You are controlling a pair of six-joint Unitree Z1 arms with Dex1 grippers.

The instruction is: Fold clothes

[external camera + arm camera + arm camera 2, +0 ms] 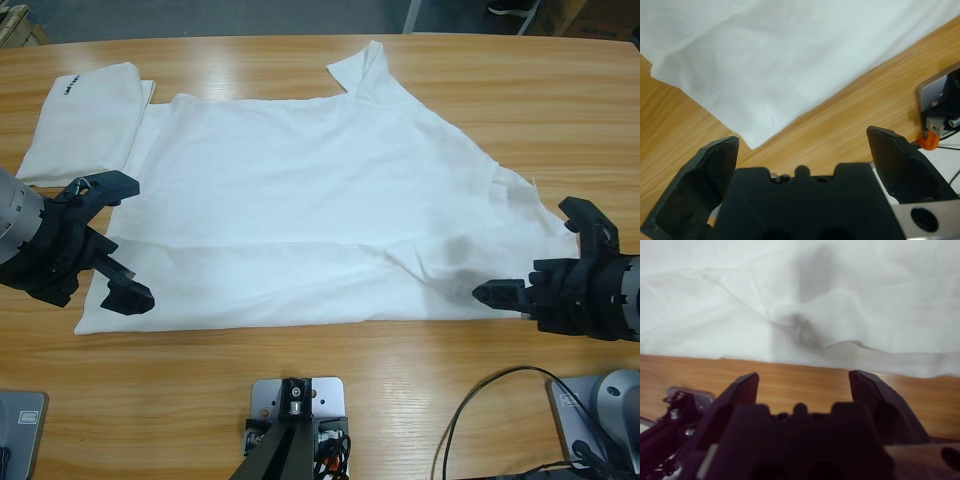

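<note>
- Spanning the whole high view: long wooden tabletop (400, 370), grey floor showing past its far edge.
- Lying spread flat across the middle, nearly tabletop-wide: white T-shirt (320, 230), one sleeve pointing to the far edge, a low ridge of creases running along the near part.
- Sitting folded at the far-left corner, just beside the spread one: second T-shirt (85, 115).
- Hovering at the near-left corner of the spread shirt: left gripper (112, 240), fingers spread wide, holding nothing.
- Waiting at the near-right edge: right gripper (540, 255), fingers also wide, empty.
- Judging the cloth light, limp, prone to wrinkling and sliding on wood; pinching the near hem corners looking best.
- Showing small black lettering (69, 86) on the folded shirt only; too small for reading.
</note>
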